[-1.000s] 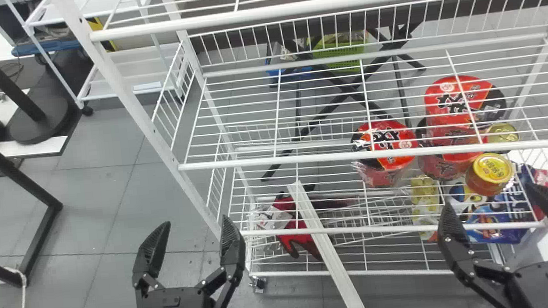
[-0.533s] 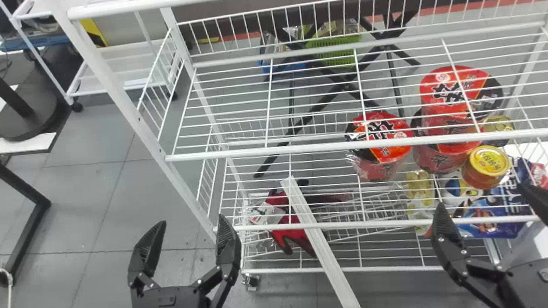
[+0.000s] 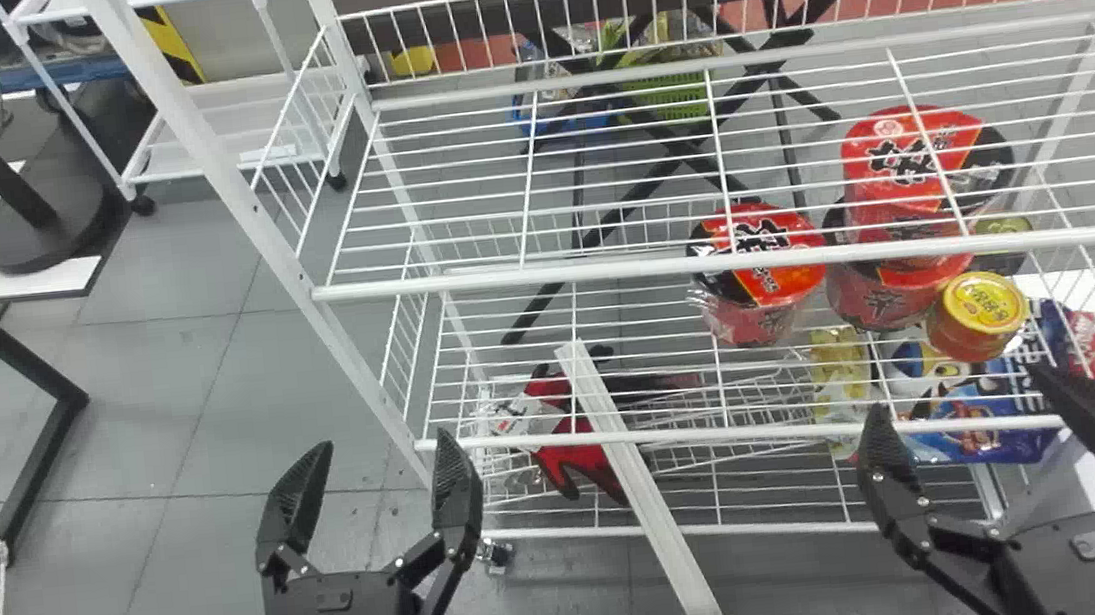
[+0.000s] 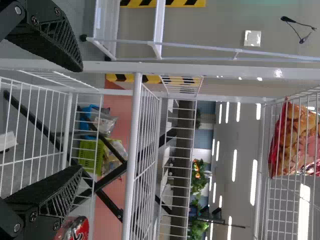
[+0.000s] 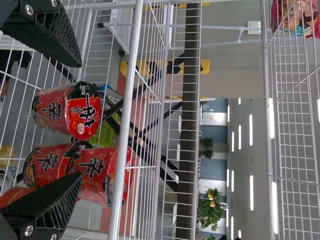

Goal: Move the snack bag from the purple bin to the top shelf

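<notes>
Left wrist view catches a red snack bag (image 4: 292, 142) lying up on the top shelf (image 4: 259, 190), behind the wire; what seems to be the same bag shows at a corner of the right wrist view. If that is the one meant (I cannot tell whether it came out of the purple bin), the placing looks done, and what is left is probably just moving both arms away from the rack.

Both the left gripper (image 3: 385, 444) and the right gripper (image 3: 957, 387) are in front of the rack with their jaws spread wide, holding nothing. The red bag lies well above and beyond both pairs of jaws, well apart from them: roughly in line with the left pair, and off toward the robot's left from the right pair.

Lower down are red noodle cups (image 3: 755, 272) and a blue packet (image 3: 985, 416) (partly behind the right jaws in the head view, though they do not have hold of it). Should the arms rise before backing off, the raised fingers could snag the wires.
</notes>
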Tool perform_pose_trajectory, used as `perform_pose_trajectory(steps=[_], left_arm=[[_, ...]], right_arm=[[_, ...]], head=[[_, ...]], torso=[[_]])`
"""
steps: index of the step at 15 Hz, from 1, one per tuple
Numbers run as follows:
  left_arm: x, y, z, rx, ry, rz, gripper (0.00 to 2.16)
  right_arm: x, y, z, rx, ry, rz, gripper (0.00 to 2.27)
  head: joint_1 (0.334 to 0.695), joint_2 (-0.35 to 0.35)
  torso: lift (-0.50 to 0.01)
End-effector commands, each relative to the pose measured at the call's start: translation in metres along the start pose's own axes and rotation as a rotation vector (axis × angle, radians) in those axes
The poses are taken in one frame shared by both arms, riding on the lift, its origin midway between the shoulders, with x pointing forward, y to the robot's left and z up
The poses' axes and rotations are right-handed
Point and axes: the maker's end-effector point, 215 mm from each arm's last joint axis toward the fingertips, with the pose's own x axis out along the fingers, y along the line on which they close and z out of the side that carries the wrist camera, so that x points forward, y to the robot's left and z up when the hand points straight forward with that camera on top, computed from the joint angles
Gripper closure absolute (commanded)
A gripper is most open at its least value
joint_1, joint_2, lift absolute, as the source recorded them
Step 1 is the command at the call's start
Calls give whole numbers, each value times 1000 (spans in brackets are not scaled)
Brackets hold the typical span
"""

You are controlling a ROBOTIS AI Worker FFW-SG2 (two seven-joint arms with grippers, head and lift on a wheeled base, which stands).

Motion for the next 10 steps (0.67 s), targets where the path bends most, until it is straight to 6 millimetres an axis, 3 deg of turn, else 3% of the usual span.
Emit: perform_pose_trajectory(steps=[1, 5, 7, 10], left_arm=[[0, 0, -1, -2, 1, 2, 134], [1, -1, -3, -3, 5, 1, 134], [0, -1, -4, -3, 6, 1, 134], [0, -1, -4, -3, 5, 1, 134]], right_arm=[[0, 0, 0, 0, 0, 0, 12], [0, 0, -2, 0, 2, -1, 12], [-2, -2, 16, 23, -76, -2, 12], [-3, -2, 16, 19, -75, 1, 12]], head=[[695, 135], [695, 135], [695, 134], [695, 132]], torso=[[-432], [-447], [-445], [-446]])
